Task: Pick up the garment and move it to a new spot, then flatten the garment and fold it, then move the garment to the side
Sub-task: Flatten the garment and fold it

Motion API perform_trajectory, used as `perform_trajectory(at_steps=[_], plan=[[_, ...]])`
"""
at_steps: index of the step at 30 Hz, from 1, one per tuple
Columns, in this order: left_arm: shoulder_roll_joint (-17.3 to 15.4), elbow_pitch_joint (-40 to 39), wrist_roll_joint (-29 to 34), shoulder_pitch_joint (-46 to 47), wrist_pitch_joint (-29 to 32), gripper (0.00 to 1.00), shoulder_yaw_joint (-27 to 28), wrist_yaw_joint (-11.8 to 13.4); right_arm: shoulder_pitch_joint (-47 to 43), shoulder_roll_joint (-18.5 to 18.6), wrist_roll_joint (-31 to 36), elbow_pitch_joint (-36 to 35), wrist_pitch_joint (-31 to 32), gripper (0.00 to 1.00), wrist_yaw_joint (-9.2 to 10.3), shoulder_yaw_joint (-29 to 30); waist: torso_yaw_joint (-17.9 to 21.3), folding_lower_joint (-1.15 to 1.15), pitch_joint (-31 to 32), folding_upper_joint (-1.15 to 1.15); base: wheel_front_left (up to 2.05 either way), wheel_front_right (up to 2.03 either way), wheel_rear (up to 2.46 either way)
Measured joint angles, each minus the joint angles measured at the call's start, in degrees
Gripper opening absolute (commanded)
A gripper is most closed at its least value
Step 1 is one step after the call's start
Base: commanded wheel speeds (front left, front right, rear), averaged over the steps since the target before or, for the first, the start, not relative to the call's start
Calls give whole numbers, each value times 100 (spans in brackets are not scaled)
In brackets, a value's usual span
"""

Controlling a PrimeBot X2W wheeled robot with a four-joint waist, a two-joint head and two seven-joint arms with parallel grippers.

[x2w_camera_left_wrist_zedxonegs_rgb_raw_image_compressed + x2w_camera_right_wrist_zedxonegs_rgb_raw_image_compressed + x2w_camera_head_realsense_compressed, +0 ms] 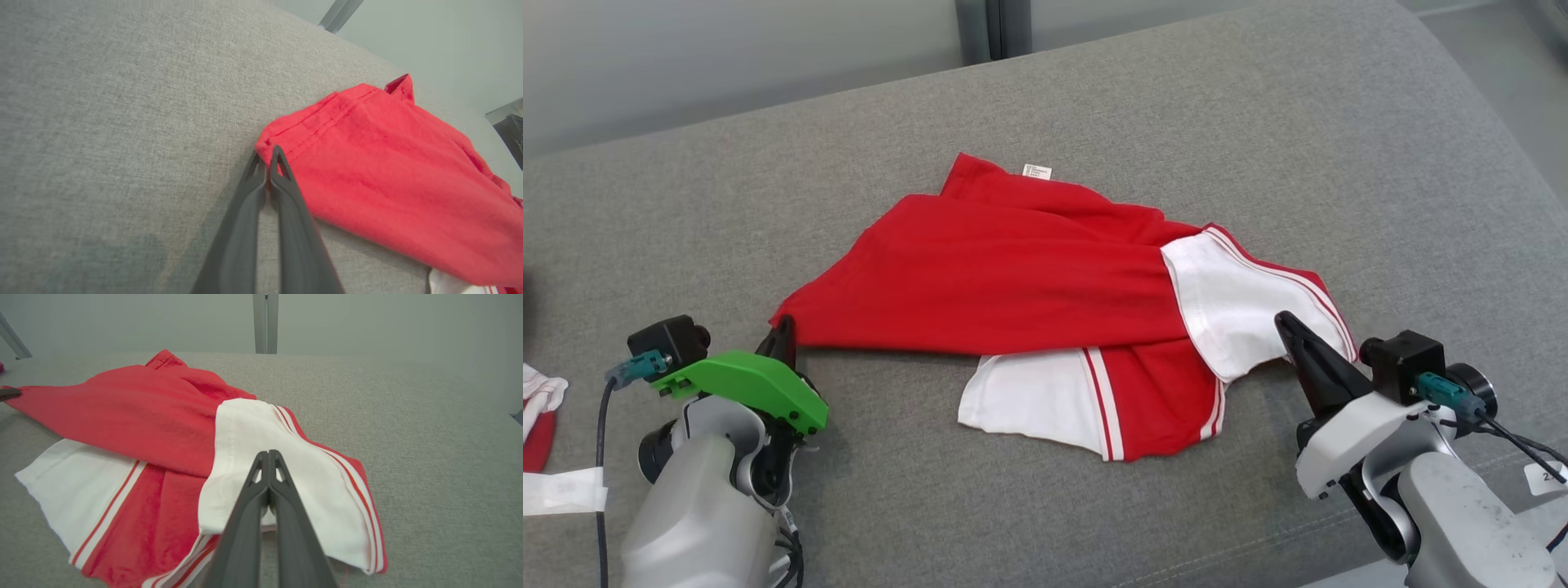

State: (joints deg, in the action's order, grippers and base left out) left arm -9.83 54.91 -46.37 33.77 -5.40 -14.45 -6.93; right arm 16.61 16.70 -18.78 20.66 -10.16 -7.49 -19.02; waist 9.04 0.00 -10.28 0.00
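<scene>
Looking down from the head camera, you are seeing the shirt (1013,278) lying rumpled on the middle of the grey cushion (1258,122). Its red body is folding over itself, with one white sleeve (1241,310) showing at its right end and a second white sleeve (1021,400) poking out under the near edge. A small white label (1036,171) is sitting at the far edge.

Your left gripper (784,328) is sitting at the shirt's left corner with its fingers squeezed together. In the left wrist view they are pinching the stitched red hem (310,134) right at the corner's tip.

Your right gripper (1286,320) is pressed shut too, its tips hovering above the right sleeve. In the right wrist view the fingers are covering part of the sleeve, but no cloth is caught between them.

Both arms are reaching in low over the cushion, well apart, with the shirt between them. At the far left edge a bit of other red-and-white cloth (541,408) is peeking in.
</scene>
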Motion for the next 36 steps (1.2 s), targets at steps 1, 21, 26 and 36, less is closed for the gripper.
perform_trajectory(at_steps=[1,21,26,36], plan=[[-10,-54,-3,-8,-33,0,-20,-12,-23,-7,-1,-3,-4,0,0,27,-5,0,19,0,0,0,0],[-358,-2267,-1,-1224,-460,0,-112,279,-480,-153,-8,-154,-63,0,0,358,-262,0,445,0,0,0,0],[-469,-3314,2,-1854,-280,0,-86,675,-611,-213,4,-191,-80,0,0,403,-403,0,492,0,0,0,0],[-621,-4402,-59,-2948,29,0,-22,1274,-706,-230,-19,-205,-77,0,0,453,-586,0,613,0,0,0,0]])
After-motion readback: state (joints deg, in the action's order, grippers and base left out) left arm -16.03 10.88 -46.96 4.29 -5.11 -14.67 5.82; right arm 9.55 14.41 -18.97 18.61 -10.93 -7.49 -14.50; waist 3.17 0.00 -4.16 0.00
